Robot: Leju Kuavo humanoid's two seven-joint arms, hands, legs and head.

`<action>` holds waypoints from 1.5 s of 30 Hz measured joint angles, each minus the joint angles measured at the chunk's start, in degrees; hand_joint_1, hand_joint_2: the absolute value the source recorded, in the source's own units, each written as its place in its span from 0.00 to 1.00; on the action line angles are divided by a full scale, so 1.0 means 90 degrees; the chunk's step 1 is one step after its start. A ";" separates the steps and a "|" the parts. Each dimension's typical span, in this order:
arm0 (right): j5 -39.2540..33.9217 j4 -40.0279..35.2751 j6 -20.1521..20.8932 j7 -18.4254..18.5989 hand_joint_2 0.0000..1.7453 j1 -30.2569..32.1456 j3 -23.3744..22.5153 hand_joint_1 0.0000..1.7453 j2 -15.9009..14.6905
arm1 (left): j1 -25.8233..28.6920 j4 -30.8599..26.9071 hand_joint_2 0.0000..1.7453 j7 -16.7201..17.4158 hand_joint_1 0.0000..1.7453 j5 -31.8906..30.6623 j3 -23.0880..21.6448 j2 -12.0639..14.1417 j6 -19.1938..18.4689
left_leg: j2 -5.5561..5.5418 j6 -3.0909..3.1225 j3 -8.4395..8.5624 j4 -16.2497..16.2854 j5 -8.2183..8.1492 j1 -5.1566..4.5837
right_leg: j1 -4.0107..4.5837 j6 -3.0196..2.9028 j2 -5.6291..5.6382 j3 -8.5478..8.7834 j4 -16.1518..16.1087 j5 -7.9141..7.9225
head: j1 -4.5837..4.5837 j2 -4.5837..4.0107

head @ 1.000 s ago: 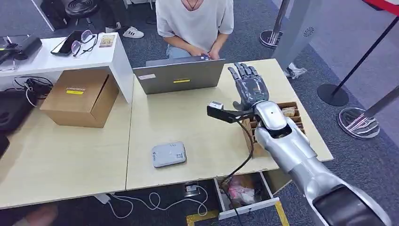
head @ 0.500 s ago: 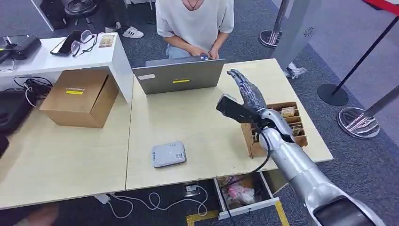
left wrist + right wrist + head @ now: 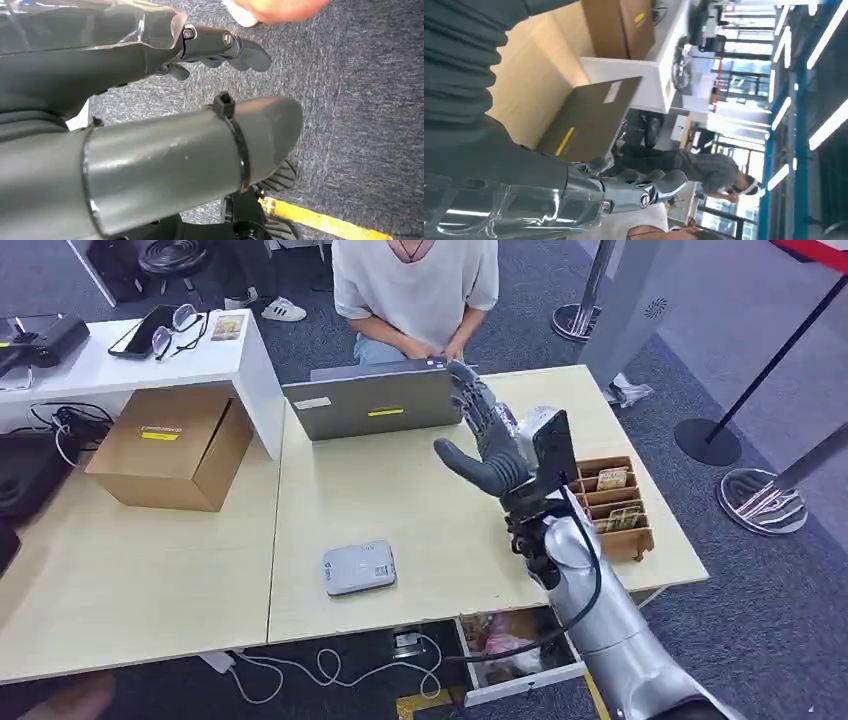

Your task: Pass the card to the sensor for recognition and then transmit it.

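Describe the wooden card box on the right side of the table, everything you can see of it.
The card box is a brown, wood-look tray near the table's right front corner. Cross walls split it into several slots, and cards lie in at least two of them; their print is too small to read. Its top is open. It sits flat on the tabletop, and the right arm and wrist camera hide its left end. The right hand is raised beside it, fingers spread, holding nothing; whether the arm touches the box cannot be told.
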 joint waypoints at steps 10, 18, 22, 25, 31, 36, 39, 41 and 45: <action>-0.0411 -0.0394 -0.0331 0.0131 0.00 -0.0021 0.0221 0.00 0.0688 | -0.0037 0.0000 0.00 -0.0002 0.00 0.0211 0.0000 -0.0044 0.0066 | 0.0000 0.0000 -0.0001 0.0000 0.0000 0.0000 | 0.0000 0.0000 -0.0001 -0.0001 0.0001 -0.0001 | 0.0002 0.0000; -0.0143 -0.0450 -0.0484 0.0029 0.00 -0.0053 0.0428 0.00 0.0836 | 0.0054 0.0000 0.00 -0.0019 0.00 0.0442 0.0000 -0.0061 0.0034 | 0.0001 0.0000 -0.0001 0.0000 0.0000 -0.0001 | 0.0000 0.0000 -0.0001 -0.0001 0.0001 0.0000 | 0.0000 0.0000; 0.1202 -0.0428 -0.1112 0.0024 0.00 -0.0137 0.0544 0.00 0.0819 | 0.0163 0.0000 0.00 -0.0022 0.00 0.0597 0.0000 -0.0058 -0.0031 | 0.0000 0.0000 0.0000 0.0000 -0.0001 -0.0001 | 0.0000 0.0000 0.0000 -0.0002 0.0001 -0.0001 | 0.0000 0.0000; 0.2422 -0.0348 -0.1498 0.0262 0.00 -0.0242 0.0646 0.00 0.0726 | 0.0240 0.0000 0.00 -0.0027 0.00 0.0661 0.0000 -0.0058 -0.0075 | 0.0000 0.0000 -0.0001 0.0000 -0.0001 -0.0001 | 0.0000 0.0000 -0.0001 -0.0004 0.0001 -0.0001 | 0.0002 0.0000; 0.4771 0.0104 -0.2091 0.0729 0.00 -0.0547 0.0724 0.00 0.0392 | 0.0331 0.0000 0.00 -0.0119 0.00 0.0520 0.0000 -0.0015 -0.0129 | -0.0001 0.0000 -0.0001 0.0000 -0.0001 -0.0001 | 0.0000 0.0001 -0.0002 -0.0003 0.0000 0.0000 | 0.0002 0.0000; 0.5890 0.0602 -0.2417 0.0986 0.00 -0.0758 0.0775 0.00 0.0024 | 0.0388 0.0000 0.00 -0.0292 0.00 0.0444 0.0000 0.0034 0.0003 | -0.0003 0.0000 0.0000 0.0002 0.0000 -0.0002 | -0.0001 0.0001 -0.0004 -0.0003 0.0000 0.0000 | 0.0000 0.0000; 0.6519 0.0916 -0.2631 0.1164 0.00 -0.0862 0.0799 0.00 -0.0252 | 0.0404 0.0000 0.00 -0.0464 0.00 0.0391 0.0000 -0.0024 0.0287 | -0.0006 0.0001 -0.0003 0.0002 -0.0001 -0.0003 | -0.0001 0.0001 -0.0007 -0.0003 -0.0001 0.0000 | 0.0000 0.0000; 0.6849 0.1137 -0.2728 0.1214 0.00 -0.0910 0.0806 0.00 -0.0425 | 0.0403 0.0007 0.00 -0.0454 0.00 0.0298 0.0000 -0.0034 0.0255 | -0.0005 0.0002 -0.0005 0.0002 -0.0002 -0.0003 | -0.0002 0.0001 -0.0005 -0.0003 -0.0002 0.0000 | 0.0002 0.0000; 0.7305 0.1575 -0.2745 0.1379 0.00 -0.1076 0.0857 0.00 -0.0623 | 0.0391 0.0019 0.00 -0.0192 0.00 0.0141 0.0000 0.0080 -0.0148 | -0.0005 0.0002 -0.0005 0.0002 -0.0002 -0.0002 | -0.0002 0.0001 -0.0005 -0.0004 -0.0002 0.0000 | 0.0000 0.0000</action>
